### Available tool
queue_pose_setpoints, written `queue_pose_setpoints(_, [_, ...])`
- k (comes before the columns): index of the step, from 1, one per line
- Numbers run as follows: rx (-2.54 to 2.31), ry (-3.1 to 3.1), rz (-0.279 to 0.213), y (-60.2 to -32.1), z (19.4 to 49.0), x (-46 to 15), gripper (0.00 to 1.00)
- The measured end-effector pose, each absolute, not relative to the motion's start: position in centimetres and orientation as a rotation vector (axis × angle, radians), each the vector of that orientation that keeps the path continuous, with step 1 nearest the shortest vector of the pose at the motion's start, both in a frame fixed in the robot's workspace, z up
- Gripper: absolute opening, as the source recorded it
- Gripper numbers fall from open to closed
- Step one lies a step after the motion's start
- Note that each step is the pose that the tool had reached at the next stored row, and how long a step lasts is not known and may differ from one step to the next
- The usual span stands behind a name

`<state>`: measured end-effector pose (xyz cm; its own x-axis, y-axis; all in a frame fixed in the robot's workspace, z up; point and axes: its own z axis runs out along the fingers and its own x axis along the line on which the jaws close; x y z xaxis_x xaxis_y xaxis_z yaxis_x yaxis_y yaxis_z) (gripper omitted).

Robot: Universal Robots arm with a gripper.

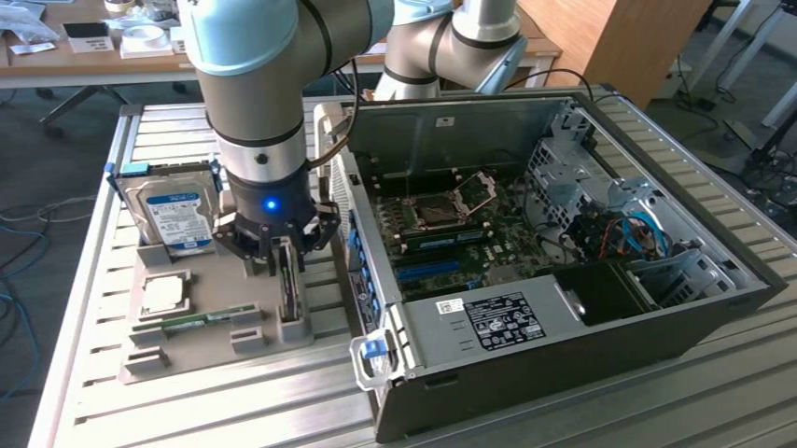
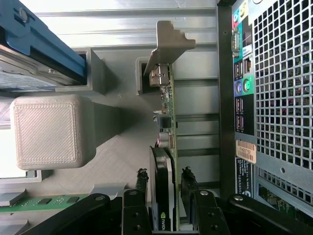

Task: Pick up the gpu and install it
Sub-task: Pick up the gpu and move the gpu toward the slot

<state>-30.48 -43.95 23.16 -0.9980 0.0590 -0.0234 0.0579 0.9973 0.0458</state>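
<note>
The gpu (image 1: 290, 285) stands on edge in a slot of the grey holder tray (image 1: 205, 353), just beside the open computer case (image 1: 536, 168). In the wrist view the gpu (image 2: 166, 122) shows its thin green board edge, black cooler and silver end bracket. My gripper (image 1: 284, 257) is lowered over it. The gripper (image 2: 165, 174) is open, its two black fingers (image 2: 142, 181) standing one on each side of the card with a small gap showing on both sides.
On the same tray sit a silver hard drive with a blue label (image 1: 174, 213), a CPU (image 1: 166, 294) and a green RAM stick (image 1: 200, 322). The case lies on its side with the motherboard and blue slots (image 1: 430, 271) exposed. Its rear panel (image 2: 274, 98) is close beside the card.
</note>
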Motion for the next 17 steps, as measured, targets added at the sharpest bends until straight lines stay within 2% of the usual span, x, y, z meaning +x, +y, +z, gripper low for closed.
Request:
queue_pose_setpoints(11, [0.091, 3.115, 0.07, -43.95, 23.16, -30.47, 0.42])
queue_pose_setpoints(13, [0.091, 3.115, 0.07, -43.96, 23.16, -30.47, 0.4])
queue_pose_setpoints(14, [0.091, 3.115, 0.07, -43.95, 23.16, -30.47, 0.33])
queue_pose_setpoints(17, [0.091, 3.115, 0.07, -43.96, 23.16, -30.47, 0.33])
